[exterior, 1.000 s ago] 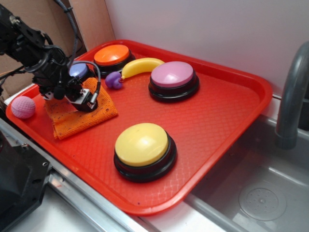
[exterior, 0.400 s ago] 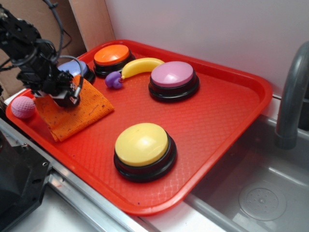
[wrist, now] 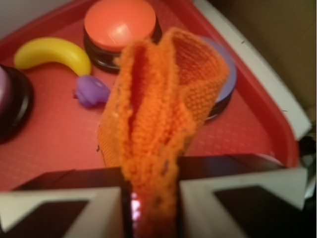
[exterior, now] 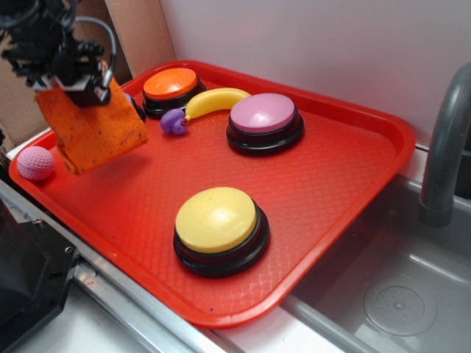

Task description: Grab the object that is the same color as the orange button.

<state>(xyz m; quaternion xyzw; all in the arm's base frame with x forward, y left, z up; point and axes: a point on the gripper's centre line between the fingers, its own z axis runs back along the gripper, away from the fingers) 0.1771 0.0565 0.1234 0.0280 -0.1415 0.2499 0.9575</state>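
Observation:
The orange woven cloth (exterior: 94, 132) hangs in the air above the left end of the red tray (exterior: 309, 191), pinched at its top edge by my gripper (exterior: 77, 82). From the wrist, the cloth (wrist: 163, 114) bunches up in folds between the two fingers, and my gripper (wrist: 151, 208) is shut on it. The orange button (exterior: 171, 84) sits at the tray's far left corner, just beyond the cloth; in the wrist view the orange button (wrist: 119, 25) is at the top.
A yellow banana (exterior: 215, 99) and a small purple toy (exterior: 173, 122) lie next to the orange button. Pink button (exterior: 263, 121), yellow button (exterior: 218, 228), and a blue button (wrist: 225, 84) partly behind the cloth. Pink ball (exterior: 35, 163) at the tray's left edge. Sink and faucet (exterior: 445, 162) at right.
My gripper closed on the cloth lying on the tray and rose straight up with it; the cloth now dangles clear of the tray.

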